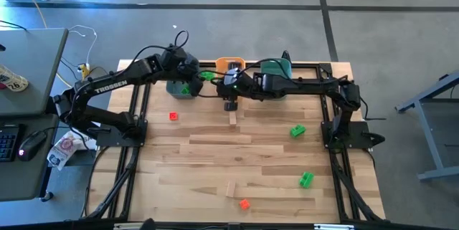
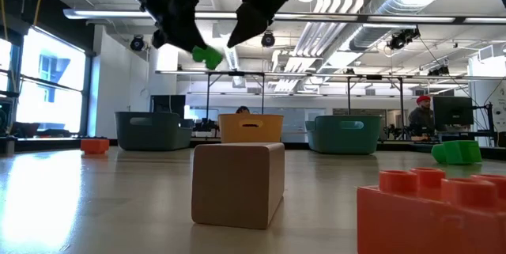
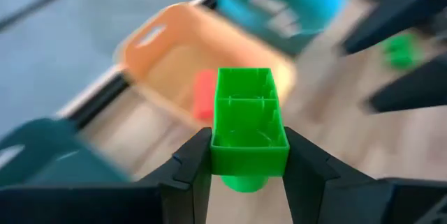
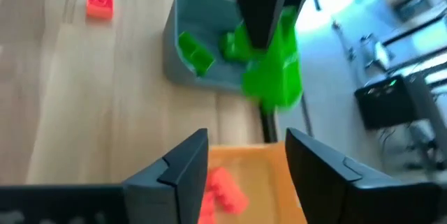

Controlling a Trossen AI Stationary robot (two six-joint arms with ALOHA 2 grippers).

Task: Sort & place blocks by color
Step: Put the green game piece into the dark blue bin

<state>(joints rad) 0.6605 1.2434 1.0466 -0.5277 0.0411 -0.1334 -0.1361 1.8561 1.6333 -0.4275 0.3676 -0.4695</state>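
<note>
My left gripper (image 3: pixel 248 158) is shut on a bright green block (image 3: pixel 248 123), high in the air between the left teal bin (image 1: pixel 179 89) and the orange bin (image 1: pixel 229 64); the low view shows the block (image 2: pixel 207 56) well above the table. My right gripper (image 4: pixel 244 168) is open and holds nothing, hovering by the orange bin (image 4: pixel 244 161), close to the left one. The left teal bin (image 4: pixel 209 49) holds green blocks, and a red-orange block (image 3: pixel 204 95) lies in the orange bin. My left gripper pinches the green block by its two long side walls (image 3: pixel 223 140), one finger (image 3: pixel 199 161) on each, near the end closest to the wrist. The block's hollow underside faces the wrist camera, and it reaches out forward past the fingertips. It is lifted clear of table and bins.
Loose on the table lie a red block (image 1: pixel 173 116), a tan block (image 1: pixel 233 117), two green blocks (image 1: pixel 297 131) (image 1: pixel 306 180), another tan block (image 1: pixel 231 188) and a red-orange block (image 1: pixel 244 203). A second teal bin (image 1: pixel 276 69) stands right of the orange one. A person (image 2: pixel 421 115) sits beyond the table.
</note>
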